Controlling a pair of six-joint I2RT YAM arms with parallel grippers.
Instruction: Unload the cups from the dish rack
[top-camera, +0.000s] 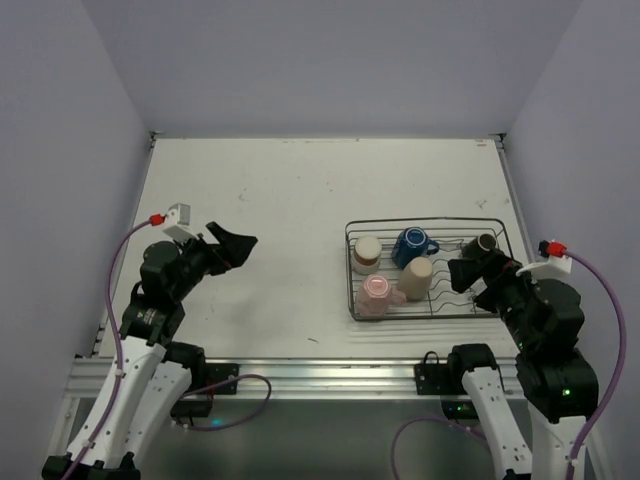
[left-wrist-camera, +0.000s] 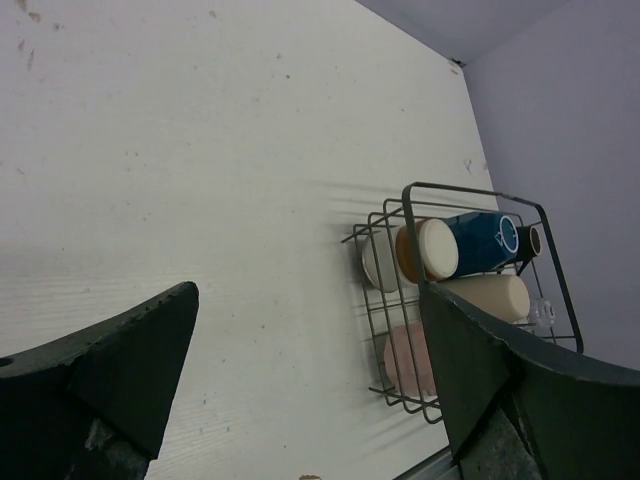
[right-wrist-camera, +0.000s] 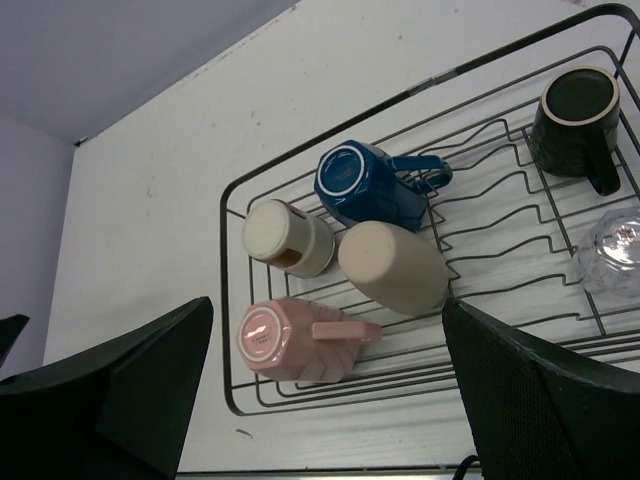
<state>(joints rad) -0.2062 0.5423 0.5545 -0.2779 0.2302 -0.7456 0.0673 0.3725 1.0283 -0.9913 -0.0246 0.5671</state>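
Left tool (top-camera: 238, 246) hangs released and empty, well apart from the dish rack (top-camera: 428, 223). Right tool (top-camera: 463, 272), also released, hovers just over the rack's right end. Ahead of it lie the blue cup (right-wrist-camera: 368, 184), the pink cup (right-wrist-camera: 292, 338) and two beige cups (right-wrist-camera: 288, 237) (right-wrist-camera: 394, 266). The dark brown cup (right-wrist-camera: 574, 118) sits mouth up. A clear glass (right-wrist-camera: 616, 250), blurred, is cut off at the edge.

Overhead, two wrist views; common rack (top-camera: 352, 270)

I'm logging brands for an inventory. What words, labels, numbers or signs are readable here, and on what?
None can be read.
The blue mug carries a white mark in the left wrist view, too small to make out as text.
No writing shows on the pink mug or the dish rack.
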